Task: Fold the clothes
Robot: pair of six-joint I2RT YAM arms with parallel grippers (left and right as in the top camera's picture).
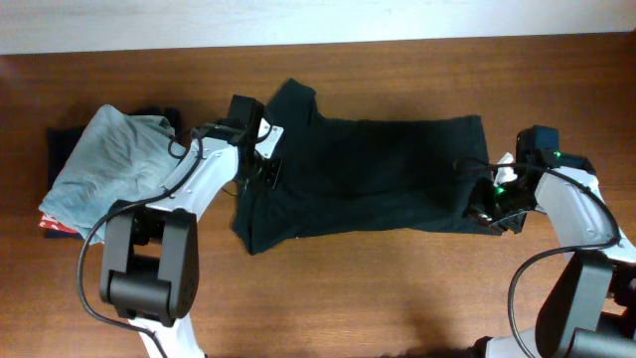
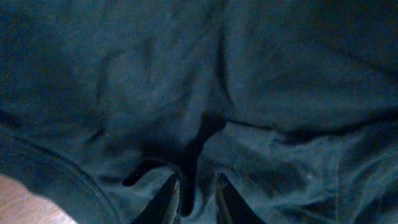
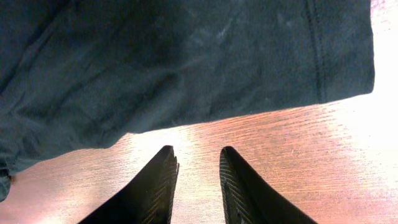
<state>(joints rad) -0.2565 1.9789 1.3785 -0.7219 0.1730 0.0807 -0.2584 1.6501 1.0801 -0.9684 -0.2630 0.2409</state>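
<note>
One view, overhead, shows the grey-blue garment [image 1: 109, 164] beside the T-shirt [image 1: 378, 174].

No readable text, label, brand or number on the black T-shirt [image 1: 378, 174] or elsewhere.

The T-shirt [image 1: 378, 174] is soft black cloth, matt and wrinkly, with a stitched hem (the seam shows best in the right wrist view). The table [image 1: 397, 298] is brown wood with fine lines, smooth and a bit shiny where light hits it. The grey-blue garment [image 1: 109, 164] is thin, crumpled cloth. The right gripper [image 3: 197, 165] has fingers [image 3: 155, 190] that look like black plastic with tiny ridges. The arm shell [image 1: 204, 179] is smooth white plastic.
</note>
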